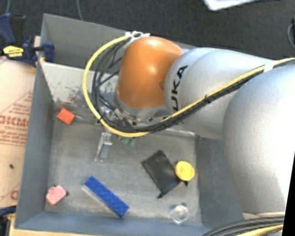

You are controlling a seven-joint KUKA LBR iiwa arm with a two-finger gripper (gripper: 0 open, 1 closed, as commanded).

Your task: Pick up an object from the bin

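in the bin (36, 146): cube (65, 116) left, bar (105, 196) front, disc (184, 171) right

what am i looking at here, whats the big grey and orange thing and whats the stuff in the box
The big grey shape is a robot arm reaching in from the right. The orange cover sits on its wrist, with cables looped round it. One camera looks down from above, a little to one side.

Under the cover hangs the tool, the part that grasps. It is over a patch of floor with small green bits in the grey metal bin, and I see nothing held in it.

Loose in the bin lie an orange block at the back left, a pink lump at the front left, a blue oblong, a flat black square with a yellow round piece at its right side, and a small clear round thing.
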